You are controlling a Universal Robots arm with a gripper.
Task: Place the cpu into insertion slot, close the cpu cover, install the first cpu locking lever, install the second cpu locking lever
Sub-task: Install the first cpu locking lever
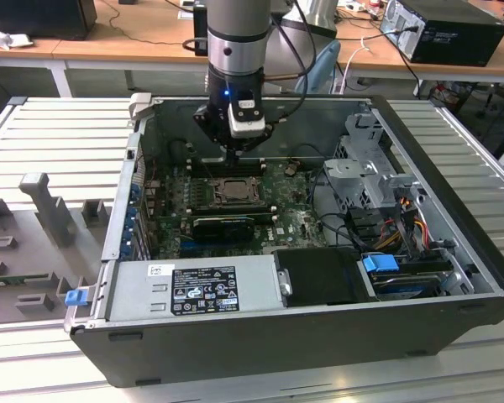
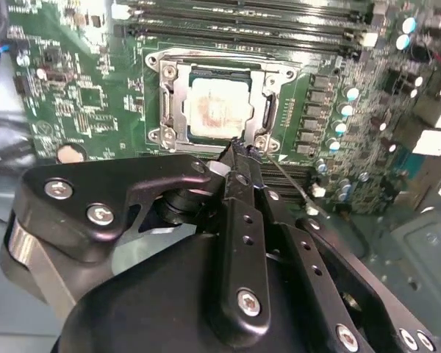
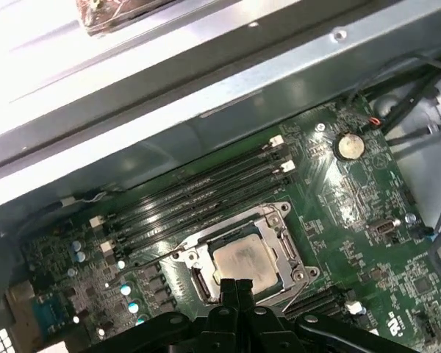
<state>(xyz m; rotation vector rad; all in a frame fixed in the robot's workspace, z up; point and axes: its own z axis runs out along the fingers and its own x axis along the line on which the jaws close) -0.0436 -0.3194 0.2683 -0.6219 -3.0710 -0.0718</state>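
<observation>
End effector (image 2: pixel 241 151) fingers pressed together, tips at the near edge of the cpu cover (image 2: pixel 178 95), cpu (image 2: pixel 214 109) seated just beyond them

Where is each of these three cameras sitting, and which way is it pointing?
Exterior view: apart from the robot, high up, looking down into the open computer case; the arm and gripper show.
Second wrist view: on the wrist, looking past the gripper's body at the chip.
First wrist view: on the wrist, facing the green board and case wall; gripper tips show.
Shared: both wrist views show the chip beside the memory slots.
</observation>
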